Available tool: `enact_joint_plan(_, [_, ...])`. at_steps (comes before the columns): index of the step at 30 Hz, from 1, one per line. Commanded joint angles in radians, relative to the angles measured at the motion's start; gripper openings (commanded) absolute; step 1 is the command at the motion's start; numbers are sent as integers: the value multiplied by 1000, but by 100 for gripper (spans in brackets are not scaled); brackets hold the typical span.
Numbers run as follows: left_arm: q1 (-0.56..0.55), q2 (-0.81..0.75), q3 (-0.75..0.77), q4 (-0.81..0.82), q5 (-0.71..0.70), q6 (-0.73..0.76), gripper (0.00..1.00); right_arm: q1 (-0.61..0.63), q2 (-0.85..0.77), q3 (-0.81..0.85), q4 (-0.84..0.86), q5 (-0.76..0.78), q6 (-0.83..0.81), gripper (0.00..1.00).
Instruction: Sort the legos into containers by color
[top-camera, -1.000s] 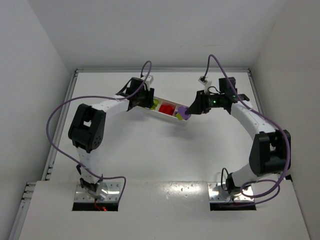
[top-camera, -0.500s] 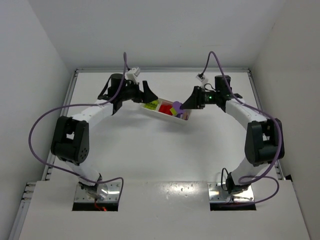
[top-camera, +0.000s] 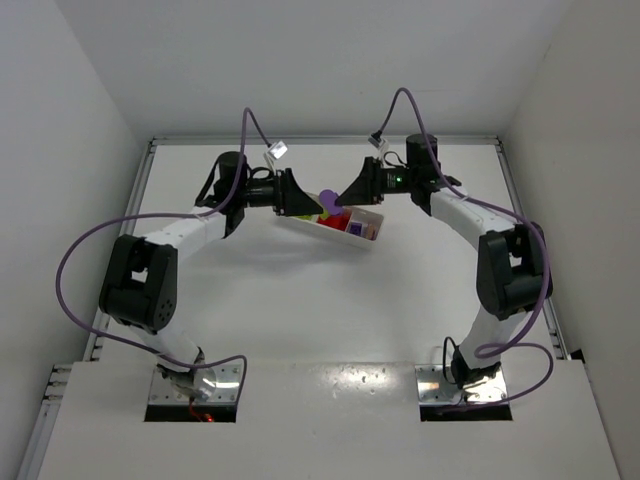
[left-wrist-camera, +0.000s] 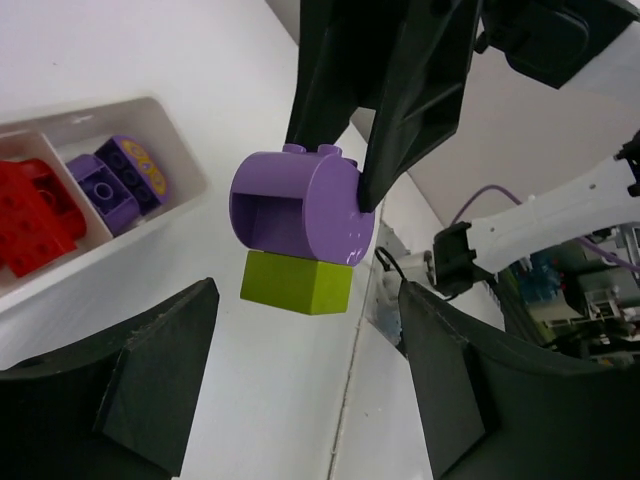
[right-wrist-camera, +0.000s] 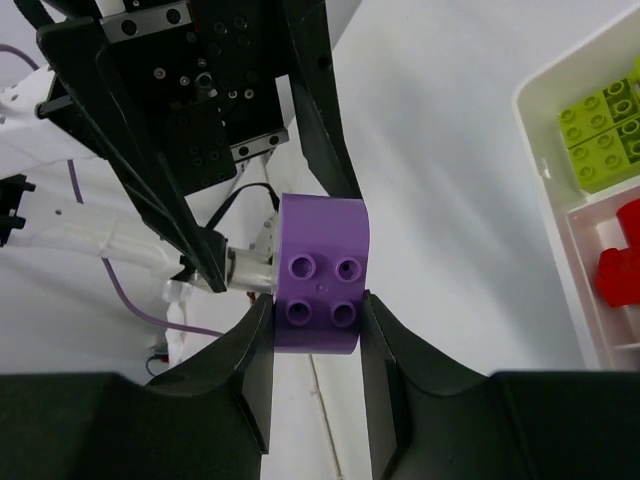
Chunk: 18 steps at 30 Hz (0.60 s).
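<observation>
Pinching a purple brick (right-wrist-camera: 322, 262), right fingers (right-wrist-camera: 252, 350) face spread left fingers (left-wrist-camera: 150, 370). Its green brick (left-wrist-camera: 296, 282) looks hard and light; grab its flat sides.

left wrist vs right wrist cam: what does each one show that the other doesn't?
Left wrist only: a yellow-green brick stuck to the held purple brick, and loose purple bricks in the end compartment of the white tray. Right wrist only: the held brick's four studs, and yellow-green bricks in their own compartment. Both: the right gripper shut on the purple brick, the red bricks, and the tray.
</observation>
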Motion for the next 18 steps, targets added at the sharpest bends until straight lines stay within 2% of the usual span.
enact_joint_plan(1, [-10, 15, 27, 77, 77, -24, 78, 16, 0, 50, 60, -48, 22, 0])
enact_joint_plan(4, [-10, 35, 38, 88, 112, -43, 67, 16, 0, 50, 60, -48, 22, 0])
enact_joint_plan(5, [-10, 35, 38, 88, 112, -52, 57, 16, 0, 41, 60, -48, 22, 0])
enact_joint_plan(10, [-10, 46, 38, 97, 160, -52, 27, 16, 0, 41, 60, -28, 22, 0])
enact_joint_plan(11, [-10, 46, 38, 97, 160, -52, 17, 16, 0, 41, 69, -28, 22, 0])
enact_joint_plan(14, [-10, 34, 12, 97, 171, -52, 7, -4, 0, 50, 69, -19, 22, 0])
enact_joint_plan(18, [1, 0, -20, -1, 171, 47, 5, -62, -9, 50, 69, -9, 22, 0])
